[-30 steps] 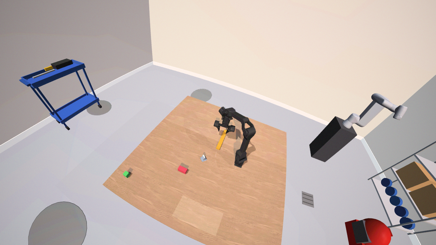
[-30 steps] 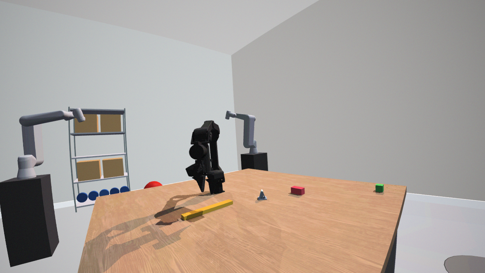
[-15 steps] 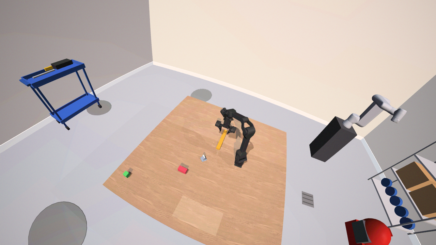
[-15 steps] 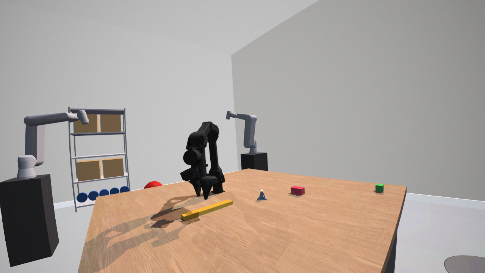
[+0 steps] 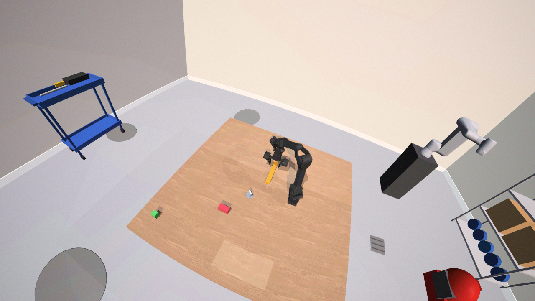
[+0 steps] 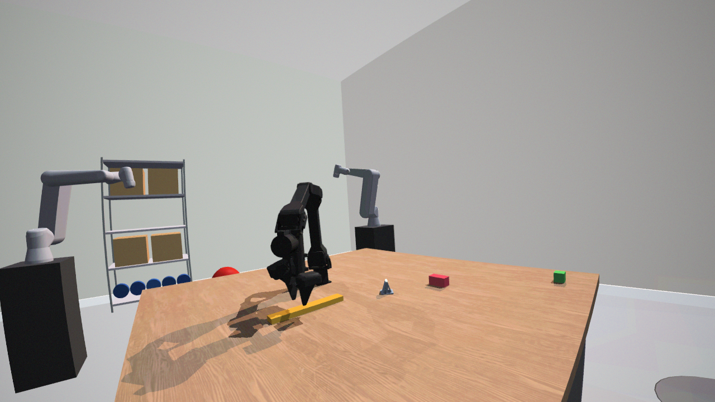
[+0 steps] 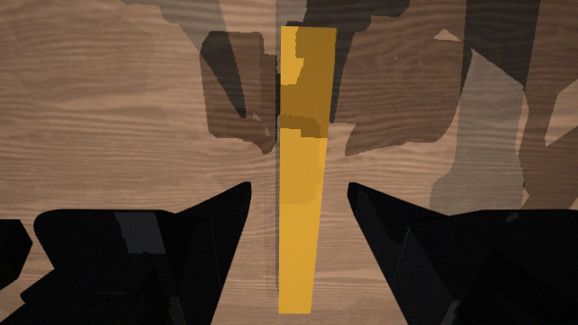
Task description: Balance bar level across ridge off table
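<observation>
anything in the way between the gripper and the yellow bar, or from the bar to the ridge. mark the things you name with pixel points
Nothing visible is. The open gripper (image 5: 275, 164) (image 6: 299, 301) (image 7: 300, 189) hovers over the yellow bar (image 5: 271, 173) (image 6: 322, 304) (image 7: 300, 181); only wood shows between bar and grey ridge (image 5: 250, 193) (image 6: 386, 287).

A blue cart (image 5: 71, 90) stands near pale walls, and a shelf rack (image 5: 467, 244) (image 6: 105, 234) holds brown boxes (image 5: 505, 215) (image 6: 130, 250).

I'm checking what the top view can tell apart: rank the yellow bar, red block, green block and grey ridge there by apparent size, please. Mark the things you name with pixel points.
1. Yellow bar (image 5: 271, 174) (image 6: 305, 309) (image 7: 300, 190)
2. Red block (image 5: 224, 208) (image 6: 438, 281)
3. Green block (image 5: 155, 214) (image 6: 559, 277) and grey ridge (image 5: 249, 194) (image 6: 386, 287): too alike to rank.
</observation>
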